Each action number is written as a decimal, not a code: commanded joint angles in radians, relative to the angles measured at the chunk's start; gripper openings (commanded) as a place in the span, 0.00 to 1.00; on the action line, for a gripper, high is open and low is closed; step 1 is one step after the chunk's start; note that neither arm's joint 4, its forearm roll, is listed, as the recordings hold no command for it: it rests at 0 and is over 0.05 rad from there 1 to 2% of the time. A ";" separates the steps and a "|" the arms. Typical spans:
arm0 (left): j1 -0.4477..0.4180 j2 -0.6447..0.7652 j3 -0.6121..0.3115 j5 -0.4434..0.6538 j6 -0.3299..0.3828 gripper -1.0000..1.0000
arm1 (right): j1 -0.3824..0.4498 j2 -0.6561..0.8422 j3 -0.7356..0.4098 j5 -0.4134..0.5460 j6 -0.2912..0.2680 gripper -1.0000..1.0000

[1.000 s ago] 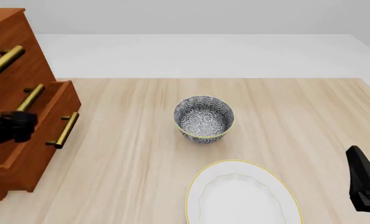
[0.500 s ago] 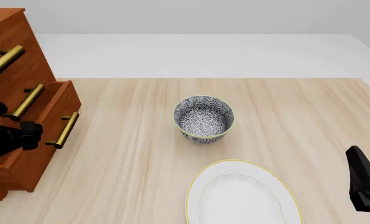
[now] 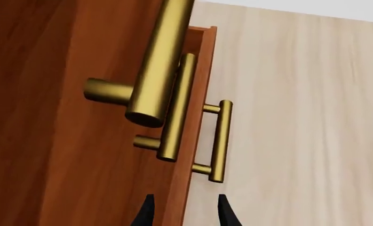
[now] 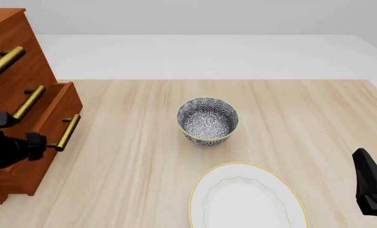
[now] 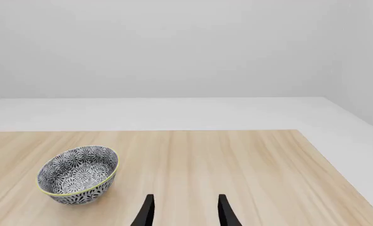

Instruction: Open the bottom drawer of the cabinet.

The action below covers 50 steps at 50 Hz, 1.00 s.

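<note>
The bottom drawer [image 4: 45, 137] sits at the foot of the cabinet [image 4: 14, 61] on the bench's [image 4: 144, 142] left edge, its front standing out past the cabinet face above it, brass handle [image 4: 66, 132] facing the middle of the bench.

Nearest us, a white plate with a thin gold rim [image 4: 245, 199] lies at the near edge, its lower part cut off by the frame. At the near right corner the right gripper [image 5: 183, 212] waits; in its wrist view its fingers [image 5: 224, 212] are apart with only bare wood between them, gripping nothing.

At the left edge, the left gripper [image 3: 183, 212] hangs just in front of the drawer. In its wrist view the fingers [image 3: 145, 214] are spread, only their tips showing, straddling the edge of the drawer front without visibly touching it; the handle lies beyond them, not between them. From the front the arm is a dark shape, largely cut off, and covers part of the drawer.

Further out, mid-bench, a patterned bowl [image 4: 207, 119] stands upright, well apart from the cabinet. The cabinet's top and left side run out of frame. No writing can be read anywhere.
</note>
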 commanded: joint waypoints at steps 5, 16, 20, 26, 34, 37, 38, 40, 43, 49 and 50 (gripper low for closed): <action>0.017 0.077 0.019 -0.066 0.005 1.00 | 0.001 0.000 0.000 0.000 0.000 1.00; 0.021 0.123 0.045 -0.113 -0.002 1.00 | 0.000 0.000 0.000 0.000 0.000 1.00; 0.020 0.134 0.049 -0.122 -0.001 1.00 | 0.000 0.000 0.000 0.000 0.000 1.00; 0.028 0.147 0.052 -0.129 -0.002 1.00 | 0.000 -0.001 0.000 0.000 0.000 1.00; 0.037 0.175 0.070 -0.161 -0.012 1.00 | 0.000 0.000 0.000 0.000 0.000 1.00; 0.037 0.188 0.078 -0.177 -0.013 1.00 | 0.000 0.000 0.000 0.000 0.000 1.00; 0.037 0.188 0.078 -0.177 -0.013 1.00 | 0.000 -0.001 0.000 0.000 0.000 1.00; 0.027 0.174 0.078 -0.164 -0.022 1.00 | 0.000 0.000 0.000 0.000 0.000 1.00; -0.003 0.153 0.083 -0.146 -0.051 1.00 | 0.000 0.000 0.000 0.000 0.000 1.00; -0.047 0.123 0.086 -0.122 -0.094 1.00 | 0.000 0.000 0.000 0.000 0.000 1.00; -0.059 0.119 0.087 -0.119 -0.108 1.00 | 0.000 -0.001 0.000 0.000 0.000 1.00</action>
